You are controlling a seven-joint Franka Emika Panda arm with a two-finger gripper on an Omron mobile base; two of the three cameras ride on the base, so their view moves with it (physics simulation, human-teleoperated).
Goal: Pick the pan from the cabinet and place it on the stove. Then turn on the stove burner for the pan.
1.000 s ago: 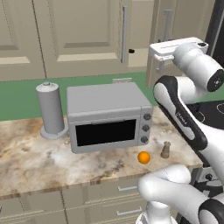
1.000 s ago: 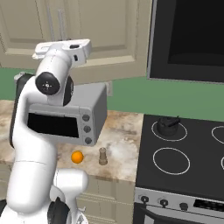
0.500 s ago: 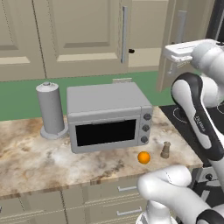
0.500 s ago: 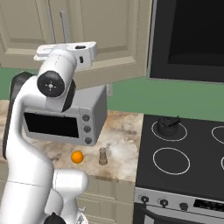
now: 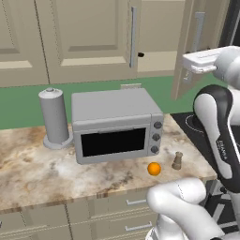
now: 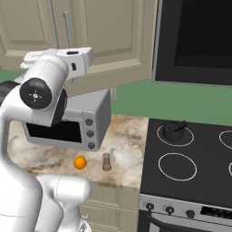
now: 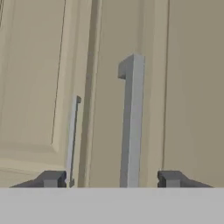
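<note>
Swinging outward over the last second, the right-hand door [image 5: 199,49] of the cabinet [image 5: 93,40] is now seen well ajar in the left base view, where a second ago it was already open nearly as far; the hand has been carried to the right with it. In the hand view the gripper [image 7: 111,179] is spread wide, its two dark fingertips [image 7: 51,178] standing either side of the door's silver bar handle [image 7: 131,122] without pressing on it, so the door appears to be drawn by hooking rather than pinching. Through the opening a plain beige shelf [image 5: 157,58] is exposed, and at its left edge a small dark tip [image 5: 140,55] is visible, judged to be the end of the pan's handle, though the pan itself is hidden behind the closed left door. The stove [image 6: 190,181] lies to the right, its larger white ring [image 6: 177,166] bare and a small dark pot [image 6: 173,129] standing on the rear ring. Access is judged only partly gained; the door probably needs opening further, and the left one may too.
</note>
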